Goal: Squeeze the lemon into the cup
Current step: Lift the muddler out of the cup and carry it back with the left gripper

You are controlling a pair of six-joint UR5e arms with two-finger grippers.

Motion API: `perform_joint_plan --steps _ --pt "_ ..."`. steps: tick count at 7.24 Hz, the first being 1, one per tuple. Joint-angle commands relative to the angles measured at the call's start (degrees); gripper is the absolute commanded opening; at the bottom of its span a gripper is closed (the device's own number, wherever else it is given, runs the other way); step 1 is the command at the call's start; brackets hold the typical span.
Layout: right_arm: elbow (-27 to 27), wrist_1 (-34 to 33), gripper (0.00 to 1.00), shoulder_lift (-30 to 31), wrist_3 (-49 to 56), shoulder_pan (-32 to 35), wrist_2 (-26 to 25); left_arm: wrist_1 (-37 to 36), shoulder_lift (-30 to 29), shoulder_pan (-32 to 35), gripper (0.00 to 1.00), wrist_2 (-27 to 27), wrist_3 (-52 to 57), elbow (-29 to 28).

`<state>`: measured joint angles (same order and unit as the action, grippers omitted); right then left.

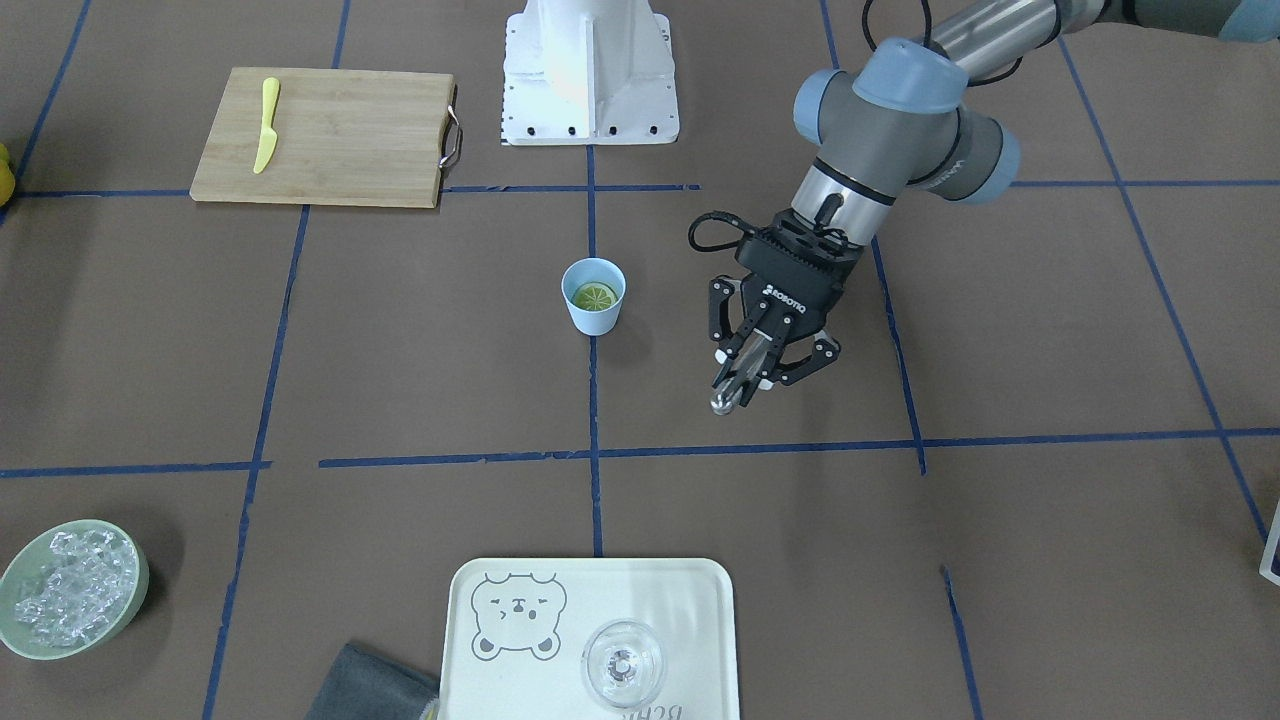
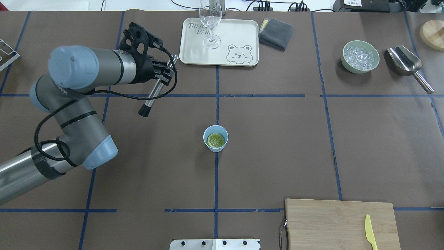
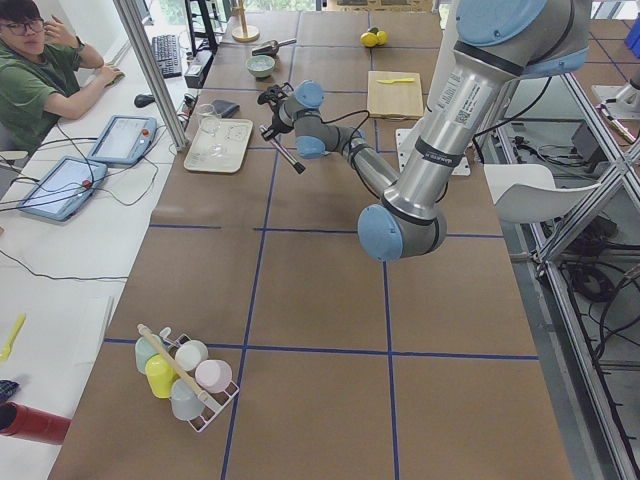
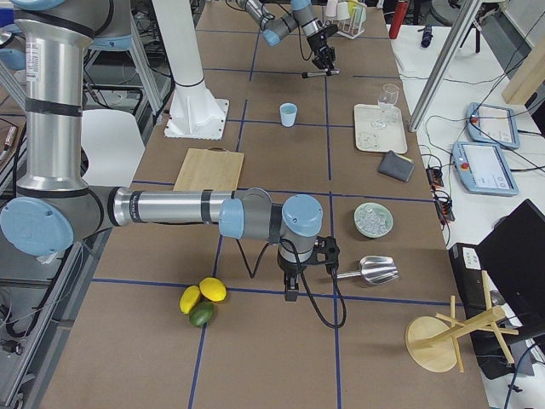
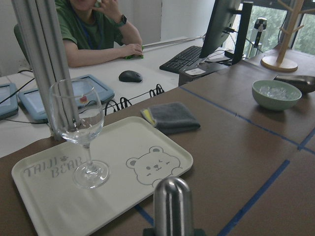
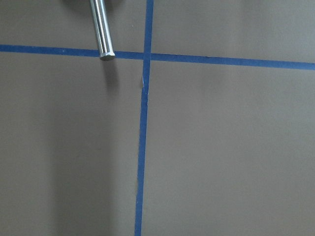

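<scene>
Overhead exterior view shows the light blue cup [image 2: 215,149] standing at the middle of the surface [image 2: 277,146], on a blue tape line, with the half lemon [image 2: 215,140] lying inside it, pale cut face up. The left gripper [image 2: 162,74] hangs over the far left part of the surface, well apart from the cup, pinching a slanted metal rod [image 2: 152,96] with a dark lower end. At the far edge sits a cream tray [image 2: 239,31] with a clear glass [image 2: 210,21] upright on it and a folded grey cloth [image 2: 275,33] just beside it. A green bowl of ice [image 2: 360,70] and a metal scoop [image 2: 404,59] lie toward the far right corner. A wooden cutting board [image 2: 329,225] carrying a yellow-green knife [image 2: 370,232] rests at the near edge. The right gripper [image 4: 291,291] appears only in the exterior right view, low beside the scoop's handle. It is spread wide open.
</scene>
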<state>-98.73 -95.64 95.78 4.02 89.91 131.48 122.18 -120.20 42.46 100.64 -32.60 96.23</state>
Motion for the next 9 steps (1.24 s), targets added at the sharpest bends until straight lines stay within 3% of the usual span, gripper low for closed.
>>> perform_joint_plan --steps 1,2,3,5,9 --pt "0.0 0.0 1.0 -0.2 0.0 0.0 0.0 -23.7 0.0 4.2 0.0 4.5 -0.2 3.3" --pt "0.0 0.0 1.0 -0.1 0.0 0.0 0.0 -25.5 1.0 6.0 0.0 5.6 -2.0 3.1" --pt "0.0 0.0 1.0 0.1 -0.1 0.0 0.0 -25.3 6.2 6.0 0.0 5.5 -7.5 2.7" --pt "0.2 0.0 1.0 0.3 -0.2 0.0 0.0 -25.1 12.4 6.1 0.0 5.3 -8.6 2.6" --pt "0.2 0.0 1.0 0.4 -0.3 0.0 0.0 -24.6 15.5 5.4 0.0 5.2 -16.7 -0.2"
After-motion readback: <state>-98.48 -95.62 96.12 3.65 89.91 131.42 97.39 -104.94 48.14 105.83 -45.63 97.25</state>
